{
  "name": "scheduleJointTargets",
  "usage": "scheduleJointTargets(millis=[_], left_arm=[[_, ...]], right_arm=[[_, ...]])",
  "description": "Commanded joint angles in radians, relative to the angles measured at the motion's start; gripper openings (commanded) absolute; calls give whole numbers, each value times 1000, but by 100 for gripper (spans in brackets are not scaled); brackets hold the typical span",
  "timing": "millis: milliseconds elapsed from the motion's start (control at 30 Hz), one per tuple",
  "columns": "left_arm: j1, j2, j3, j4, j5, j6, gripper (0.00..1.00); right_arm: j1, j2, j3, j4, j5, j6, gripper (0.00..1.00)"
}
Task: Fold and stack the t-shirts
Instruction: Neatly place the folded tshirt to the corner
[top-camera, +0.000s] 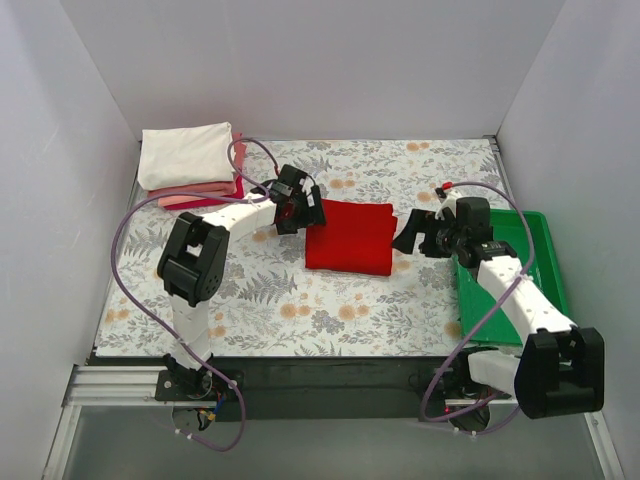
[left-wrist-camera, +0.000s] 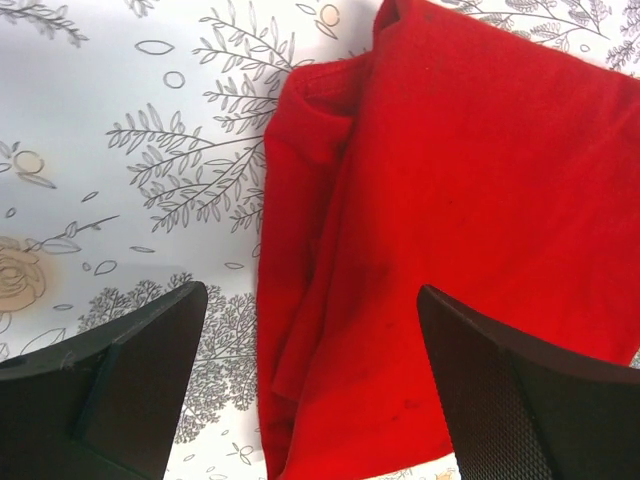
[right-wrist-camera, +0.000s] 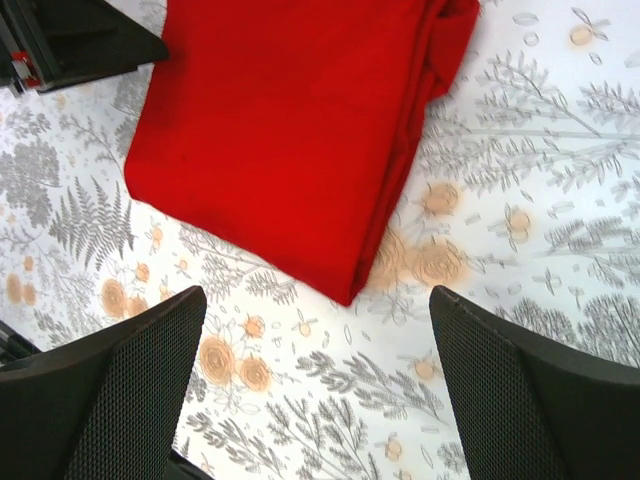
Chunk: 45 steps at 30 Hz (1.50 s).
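A folded bright red t-shirt (top-camera: 350, 236) lies in the middle of the flowered table. It also shows in the left wrist view (left-wrist-camera: 440, 230) and the right wrist view (right-wrist-camera: 290, 130). My left gripper (top-camera: 305, 213) is open at the shirt's left edge, its jaws straddling that edge (left-wrist-camera: 310, 390). My right gripper (top-camera: 411, 235) is open and empty just right of the shirt, above bare tablecloth (right-wrist-camera: 315, 380). A stack of folded shirts sits at the back left: white (top-camera: 186, 154) on top, salmon pink (top-camera: 195, 193) and crimson (top-camera: 236, 186) beneath.
A green plastic tray (top-camera: 530, 250) lies at the right edge under my right arm. Grey walls close in the table on three sides. A purple cable (top-camera: 130, 230) loops from the left arm.
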Motion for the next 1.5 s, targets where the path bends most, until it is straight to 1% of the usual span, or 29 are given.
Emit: scheduleJointTargets(millis=[0, 100, 133, 167, 267, 300, 367, 400, 500, 533, 600, 633, 733, 767, 833, 867, 900, 1033, 1067, 1100, 1200, 1267, 1300, 1333, 1367, 1433, 1467], left_arm=[[-7, 8, -5, 18, 38, 39, 86], [-24, 32, -2, 9, 3, 47, 86], [-36, 40, 6, -5, -37, 35, 85], [-42, 55, 17, -25, -76, 34, 82], [-59, 78, 34, -53, -109, 27, 75], [-62, 93, 37, -60, -115, 24, 68], [-70, 106, 40, -73, -126, 18, 60], [-75, 117, 41, -76, -138, 18, 49], [-90, 130, 45, -89, -150, 18, 34], [-93, 143, 48, -93, -166, 18, 24], [-99, 159, 61, -117, -184, 18, 14], [-101, 181, 81, -129, -210, 18, 0], [-104, 196, 126, -178, -273, 21, 0], [-108, 193, 132, -192, -354, 21, 0], [-108, 178, 141, -194, -446, 37, 0], [-107, 161, 152, -189, -541, 45, 0], [-107, 154, 156, -180, -581, 59, 0], [-107, 120, 179, -128, -753, 155, 0], [-107, 117, 189, -97, -779, 203, 0], [-105, 111, 192, -79, -834, 229, 0], [-102, 112, 215, -1, -890, 361, 0], [-92, 114, 222, 70, -904, 424, 0], [-87, 114, 227, 99, -908, 491, 0], [-75, 115, 235, 122, -914, 520, 0], [-67, 120, 239, 174, -916, 556, 0], [-50, 126, 255, 228, -921, 671, 0], [-45, 132, 258, 295, -925, 712, 0]], right_arm=[[-2, -93, -48, 24, 76, -5, 98], [0, -153, -85, 22, 123, -12, 98], [0, -164, -93, 22, 133, -10, 98], [0, -180, -110, 21, 137, -9, 98], [0, -208, -130, 21, 139, -5, 98], [-2, -216, -134, 22, 142, -2, 98], [0, -236, -142, 21, 148, -2, 98], [0, -240, -149, 21, 157, -4, 98], [-2, -265, -160, 19, 173, -5, 98], [0, -271, -165, 21, 177, -7, 98], [-2, -286, -173, 21, 199, -15, 98], [-2, -291, -182, 19, 206, -19, 98], [-2, -303, -192, 19, 232, -33, 98], [-3, -308, -199, 16, 236, -36, 98], [-3, -316, -203, 16, 249, -47, 98], [-3, -325, -208, 14, 260, -48, 98], [-3, -331, -212, 16, 287, -50, 98], [-3, -365, -223, 16, 317, -79, 98], [-3, -374, -225, 16, 321, -84, 98], [-3, -383, -229, 16, 335, -94, 98], [-3, -392, -238, 16, 372, -104, 98], [-3, -400, -243, 14, 381, -110, 98], [-3, -401, -243, 16, 380, -111, 98], [-3, -398, -246, 16, 413, -113, 98], [-3, -395, -245, 16, 417, -116, 98], [-3, -386, -245, 17, 426, -117, 98], [-3, -374, -245, 19, 429, -119, 98]])
